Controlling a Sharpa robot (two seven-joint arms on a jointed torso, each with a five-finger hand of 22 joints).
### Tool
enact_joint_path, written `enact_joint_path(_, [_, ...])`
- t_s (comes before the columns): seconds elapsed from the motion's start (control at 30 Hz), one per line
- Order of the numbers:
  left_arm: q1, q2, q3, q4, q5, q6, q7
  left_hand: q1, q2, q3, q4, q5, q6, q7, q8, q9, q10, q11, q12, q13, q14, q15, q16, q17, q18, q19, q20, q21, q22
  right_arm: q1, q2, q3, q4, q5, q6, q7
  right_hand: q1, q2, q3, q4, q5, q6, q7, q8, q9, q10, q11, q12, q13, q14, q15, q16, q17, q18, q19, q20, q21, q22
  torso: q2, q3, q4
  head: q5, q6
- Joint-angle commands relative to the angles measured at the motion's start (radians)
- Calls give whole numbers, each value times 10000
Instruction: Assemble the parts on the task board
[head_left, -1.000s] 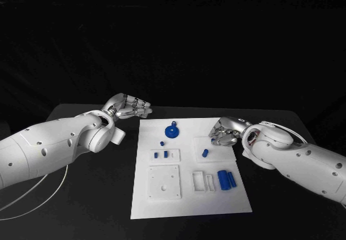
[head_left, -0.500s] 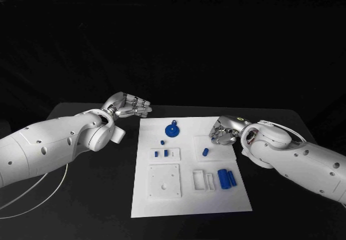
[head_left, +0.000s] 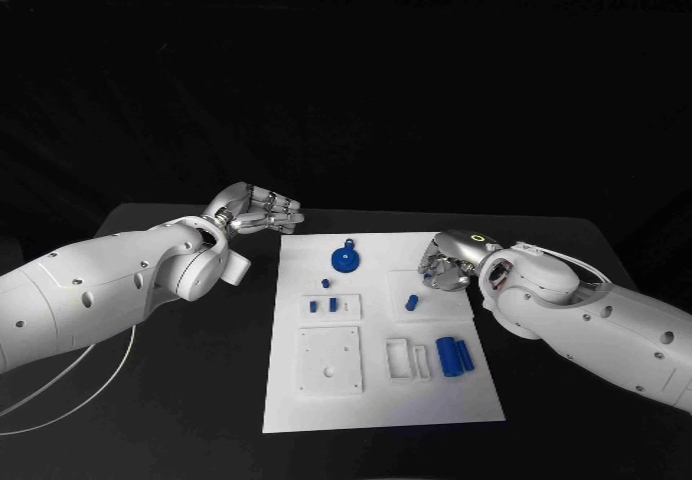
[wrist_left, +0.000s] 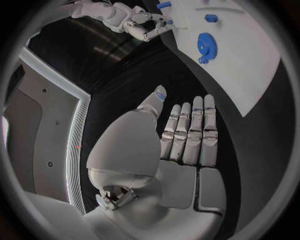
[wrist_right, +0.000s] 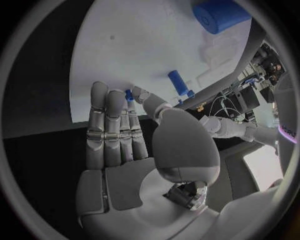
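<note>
No writing is showing on the task board (head_left: 378, 400). The left hand (head_left: 261, 212) is hovering off its far corner, fingers straight, side by side, holding nothing. The right hand (head_left: 446, 268) is hanging over the other edge, fingers extended together; beyond their tips a small blue peg (head_left: 411, 302) is lying, possibly touching, half hidden. The blue gear (head_left: 345, 261) is lying between the hands.
</note>
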Motion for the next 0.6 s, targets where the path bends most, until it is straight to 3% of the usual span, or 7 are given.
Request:
enact_joint_path(0.03, [2, -8, 9, 39, -76, 94, 127, 31, 1, -77, -7, -31, 11, -16, -14, -5, -64, 23, 5, 6, -42, 48, -27, -5, 19, -86, 13, 4, -12, -209, 62, -161, 18, -568, 690, -193, 100, -14, 288, -59, 106, 151, -17, 4, -4, 171, -7, -3, -8, 86, -82, 6, 37, 25, 30, -69, 108, 148, -6, 0, -2, -3, -6])
enact_joint_path(0.23, [2, -31, 9, 48, -101, 103, 120, 55, 4, -74, -8, -33, 6, -16, -12, -5, -76, 28, 6, 7, -54, 50, -24, -4, 22, -98, 16, 8, -23, -238, 68, -165, 114, -868, 503, -322, -54, -135, 1152, -54, 173, 531, -131, 2, 66, 561, -125, 0, 12, 346, -182, 114, 171, 55, 139, -164, 526, 738, -3, 2, -1, 0, -13])
enact_joint_path(0.6, [1, -77, 9, 60, -122, 112, 110, 76, 15, -66, -17, -19, 2, -16, -13, -5, -74, 26, 8, 7, -46, 47, -19, -3, 25, -96, 15, 16, -27, -260, 105, -163, 270, -1049, 100, -422, -147, -275, 1667, 29, 241, 694, -193, 7, 192, 769, -177, 2, 20, 466, -231, 35, 279, 68, 224, -215, 633, 1122, -3, -1, -3, -2, -7])
